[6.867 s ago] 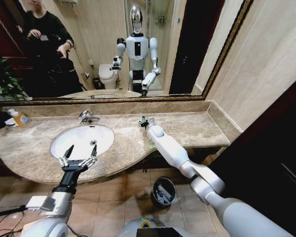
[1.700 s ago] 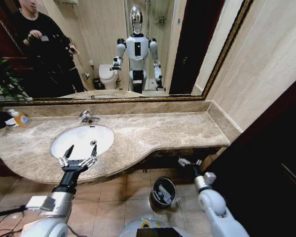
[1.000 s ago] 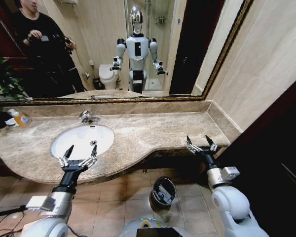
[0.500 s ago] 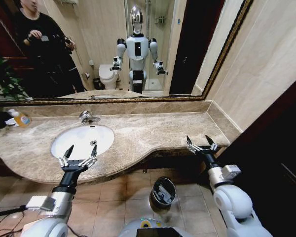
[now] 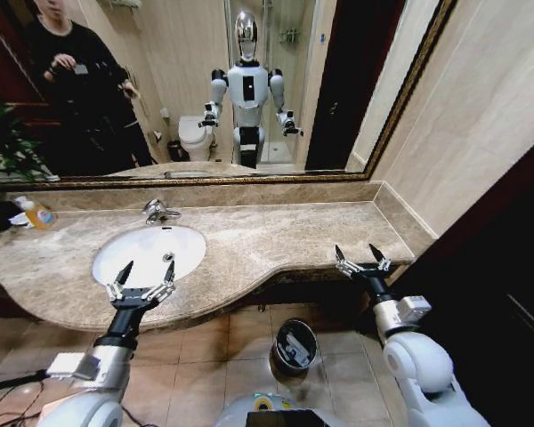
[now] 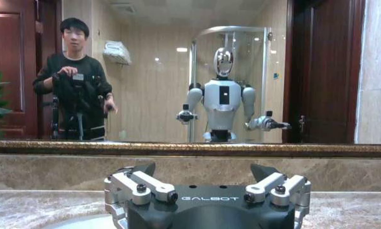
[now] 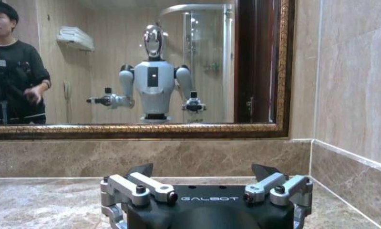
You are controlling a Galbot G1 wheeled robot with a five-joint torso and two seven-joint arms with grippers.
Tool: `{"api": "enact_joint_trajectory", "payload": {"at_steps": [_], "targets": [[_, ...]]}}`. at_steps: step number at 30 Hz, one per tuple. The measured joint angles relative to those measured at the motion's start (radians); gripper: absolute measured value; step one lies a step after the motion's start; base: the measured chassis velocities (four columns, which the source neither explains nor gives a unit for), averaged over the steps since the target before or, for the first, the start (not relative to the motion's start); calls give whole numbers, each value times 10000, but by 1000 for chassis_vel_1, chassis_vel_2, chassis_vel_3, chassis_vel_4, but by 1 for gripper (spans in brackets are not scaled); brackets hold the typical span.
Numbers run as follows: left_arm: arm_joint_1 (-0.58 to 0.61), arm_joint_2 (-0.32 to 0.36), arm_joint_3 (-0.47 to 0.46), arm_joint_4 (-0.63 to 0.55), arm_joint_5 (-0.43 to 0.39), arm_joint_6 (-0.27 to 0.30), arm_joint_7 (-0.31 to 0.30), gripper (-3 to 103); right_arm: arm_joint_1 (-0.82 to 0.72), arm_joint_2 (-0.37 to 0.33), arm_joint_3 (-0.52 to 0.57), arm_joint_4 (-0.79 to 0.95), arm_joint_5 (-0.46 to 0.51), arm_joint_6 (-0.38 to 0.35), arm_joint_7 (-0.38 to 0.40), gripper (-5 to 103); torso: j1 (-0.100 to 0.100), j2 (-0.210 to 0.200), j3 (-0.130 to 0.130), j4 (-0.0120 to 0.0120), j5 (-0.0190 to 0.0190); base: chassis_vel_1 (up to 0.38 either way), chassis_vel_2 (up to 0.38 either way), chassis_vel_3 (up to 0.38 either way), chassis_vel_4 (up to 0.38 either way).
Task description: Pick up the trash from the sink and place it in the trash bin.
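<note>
The white oval sink (image 5: 142,249) is set in the brown marble counter (image 5: 276,236), and its bowl shows just the drain. My left gripper (image 5: 142,277) hovers open over the sink's front rim with nothing between its fingers; the left wrist view has the same open gripper (image 6: 203,169) facing the mirror. My right gripper (image 5: 362,258) is open and holds nothing, level with the counter's right front edge, also seen open in the right wrist view (image 7: 201,170). The black trash bin (image 5: 294,345) stands on the tiled floor below the counter. Pale bits inside it look like trash.
A chrome tap (image 5: 157,211) stands behind the sink. A clear bottle with an orange label (image 5: 37,213) sits at the far left of the counter, near a plant (image 5: 4,142). The mirror (image 5: 249,89) spans the back wall; a dark panel (image 5: 498,294) closes the right side.
The right arm left the counter, dipped beside the trash bin, then rose to the counter's right front edge, where it has stayed for the last second. The left arm has not moved.
</note>
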Motion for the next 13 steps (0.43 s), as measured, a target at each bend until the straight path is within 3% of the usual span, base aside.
{"api": "enact_joint_trajectory", "payload": {"at_steps": [13], "targets": [[0, 0, 0, 0, 0, 0, 0, 100, 0, 0, -2, -9, -2, 1, 6, 100, 0, 0, 0, 0, 0, 0, 0, 0, 0]]}}
